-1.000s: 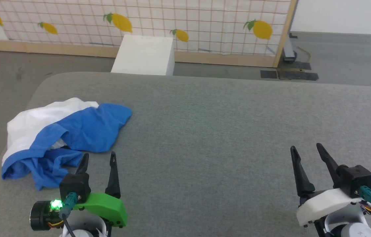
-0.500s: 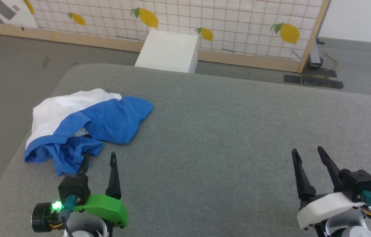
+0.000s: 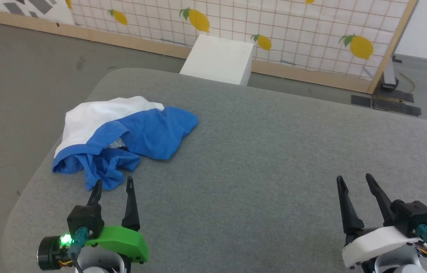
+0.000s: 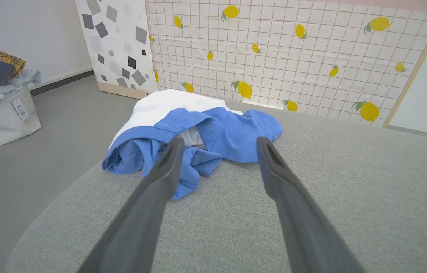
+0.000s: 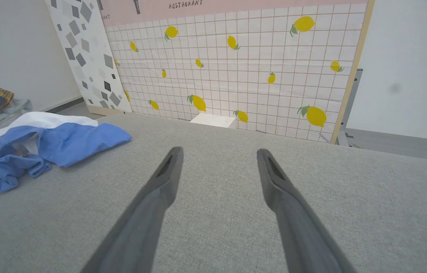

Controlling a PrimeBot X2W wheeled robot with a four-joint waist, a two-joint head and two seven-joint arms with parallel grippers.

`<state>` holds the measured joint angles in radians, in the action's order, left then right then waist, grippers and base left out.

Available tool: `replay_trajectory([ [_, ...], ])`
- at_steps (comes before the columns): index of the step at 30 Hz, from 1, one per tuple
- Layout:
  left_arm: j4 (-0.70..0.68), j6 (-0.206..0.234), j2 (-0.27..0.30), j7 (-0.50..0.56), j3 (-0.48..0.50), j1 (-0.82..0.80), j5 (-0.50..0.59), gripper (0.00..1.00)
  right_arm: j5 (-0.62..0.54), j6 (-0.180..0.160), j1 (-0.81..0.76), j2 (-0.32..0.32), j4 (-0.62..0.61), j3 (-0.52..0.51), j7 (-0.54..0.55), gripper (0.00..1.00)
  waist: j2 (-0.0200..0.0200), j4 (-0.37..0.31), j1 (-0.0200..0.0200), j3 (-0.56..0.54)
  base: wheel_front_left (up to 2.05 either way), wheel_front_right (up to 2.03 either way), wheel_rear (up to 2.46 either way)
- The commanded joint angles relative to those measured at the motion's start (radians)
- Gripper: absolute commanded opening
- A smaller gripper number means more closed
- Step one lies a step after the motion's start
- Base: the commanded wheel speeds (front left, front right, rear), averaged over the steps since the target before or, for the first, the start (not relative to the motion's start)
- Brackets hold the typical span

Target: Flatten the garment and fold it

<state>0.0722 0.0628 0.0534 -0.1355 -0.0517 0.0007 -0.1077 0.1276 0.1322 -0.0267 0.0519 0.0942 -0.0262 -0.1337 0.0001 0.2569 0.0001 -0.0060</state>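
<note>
Gaping left gripper (image 3: 114, 180), right gripper (image 3: 354, 176); garment (image 3: 149, 129) crumpled.

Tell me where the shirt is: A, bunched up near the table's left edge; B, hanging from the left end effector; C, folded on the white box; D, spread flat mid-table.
A: the garment lies crumpled by the left edge of the table, ahead of the open, empty left end effector.

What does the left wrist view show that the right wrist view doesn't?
Left wrist view: the left gripper, open, and a white bag with a tag, on the floor. Right wrist view: the right gripper, open, and RESTAURANT lettering above the tiles. Both: the crumpled garment, the grey table and the lemon-print panel.
</note>
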Motion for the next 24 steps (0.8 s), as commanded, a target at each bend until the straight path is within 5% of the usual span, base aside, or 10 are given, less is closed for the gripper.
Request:
replay_trajectory([
  [1,0.005,0.007,-0.002,-0.012,-0.004,0.021,-0.012,1.00,0.011,-0.001,-0.017,-0.001,0.007,-0.001,-0.013,1.00,-0.0001,0.015,0.0000,-0.003,0.00,0.00,0.00],
  [24,0.034,0.039,-0.002,-0.067,-0.026,0.031,-0.043,1.00,0.032,-0.001,-0.035,-0.001,0.042,-0.006,-0.069,1.00,-0.0001,0.127,0.0000,0.005,0.00,0.00,0.00],
])
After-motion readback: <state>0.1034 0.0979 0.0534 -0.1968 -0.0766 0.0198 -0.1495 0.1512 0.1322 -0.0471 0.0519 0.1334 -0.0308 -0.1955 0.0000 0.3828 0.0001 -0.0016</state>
